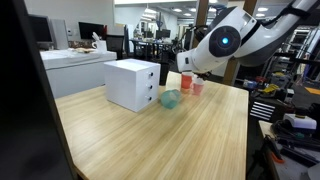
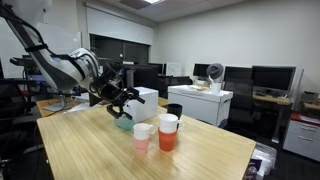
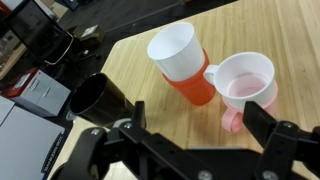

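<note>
End effector (image 2: 122,103) hangs over the desk (image 2: 90,150), jaws wide apart, holding nothing. White cup (image 3: 172,50) is nested upright in the orange cup (image 3: 195,88), probably stacked to save room. Pink mug (image 3: 245,85) is just beside them, black cup (image 3: 100,98) near.

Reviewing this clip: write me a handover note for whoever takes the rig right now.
End effector: open, empty, hovering near the cups.
Things: white cup nested in orange cup; pink mug upright close beside it; black cup on its other side.
Farther along the table: teal bowl and white drawer box.
Done: cups stacked. Left: nothing grasped yet.
</note>
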You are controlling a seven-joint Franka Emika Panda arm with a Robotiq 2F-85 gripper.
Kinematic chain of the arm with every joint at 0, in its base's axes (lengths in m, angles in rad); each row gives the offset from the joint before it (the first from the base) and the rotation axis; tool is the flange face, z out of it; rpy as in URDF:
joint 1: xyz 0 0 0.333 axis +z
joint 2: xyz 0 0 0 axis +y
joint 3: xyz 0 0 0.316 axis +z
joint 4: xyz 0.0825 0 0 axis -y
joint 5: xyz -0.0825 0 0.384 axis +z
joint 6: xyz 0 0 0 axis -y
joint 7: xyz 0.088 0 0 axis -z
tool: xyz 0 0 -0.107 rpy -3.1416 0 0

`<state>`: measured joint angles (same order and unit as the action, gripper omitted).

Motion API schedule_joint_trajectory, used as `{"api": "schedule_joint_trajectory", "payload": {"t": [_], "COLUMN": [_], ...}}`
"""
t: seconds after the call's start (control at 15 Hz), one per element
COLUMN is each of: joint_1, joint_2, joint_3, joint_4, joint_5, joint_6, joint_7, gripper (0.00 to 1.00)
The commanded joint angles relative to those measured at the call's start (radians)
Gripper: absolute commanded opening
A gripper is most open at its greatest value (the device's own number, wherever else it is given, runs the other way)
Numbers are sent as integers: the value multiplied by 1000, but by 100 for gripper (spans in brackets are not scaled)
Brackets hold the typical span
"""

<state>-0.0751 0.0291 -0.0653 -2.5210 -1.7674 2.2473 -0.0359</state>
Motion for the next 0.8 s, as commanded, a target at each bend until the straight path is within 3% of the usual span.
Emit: {"api": "schedule_joint_trajectory", "payload": {"t": [0.0, 0.33, 0.73], "joint_1": [-15, -13, 3], "joint_2": [-74, -106, -128], "joint_3": [-19, -46, -46], "joint_4": [24, 55, 34], "joint_5": [198, 433, 707], "joint_6": [49, 39, 121], "joint_7": [-146, -296, -507], "gripper": [100, 100, 100]}}
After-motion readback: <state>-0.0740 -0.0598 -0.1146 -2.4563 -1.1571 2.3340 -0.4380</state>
